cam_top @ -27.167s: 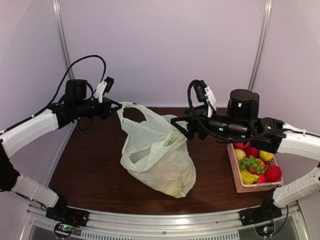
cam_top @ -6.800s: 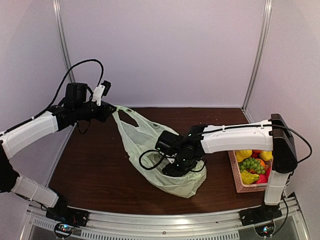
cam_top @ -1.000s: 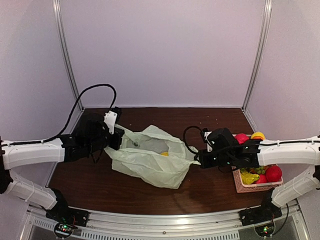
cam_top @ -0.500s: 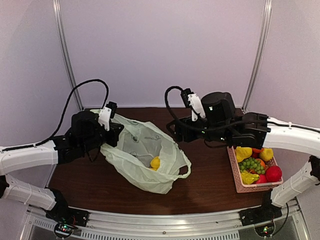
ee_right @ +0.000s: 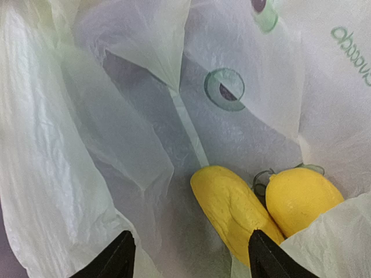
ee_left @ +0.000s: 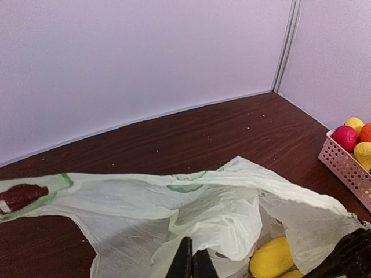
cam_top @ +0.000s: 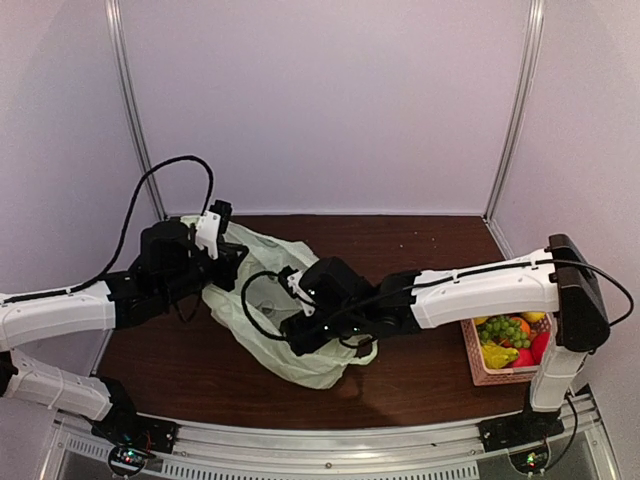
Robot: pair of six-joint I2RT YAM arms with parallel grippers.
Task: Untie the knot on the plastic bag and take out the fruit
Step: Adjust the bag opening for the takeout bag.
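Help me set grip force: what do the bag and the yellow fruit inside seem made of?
The plastic bag looks like thin polyethylene-type film: pale green, translucent, finely crinkled, print showing through. The yellow fruit look like moulded plastic or foam: smooth, evenly coloured, dull sheen; which, I cannot tell.

Our right claw (ee_right: 189, 259) now sits down inside the plastic bag (cam_top: 228, 305), jaws spread above two yellow fruit (ee_right: 232, 205); it is no longer raised behind the bag as half a second ago. From above, our forearm (cam_top: 470, 290) now covers the fruit.
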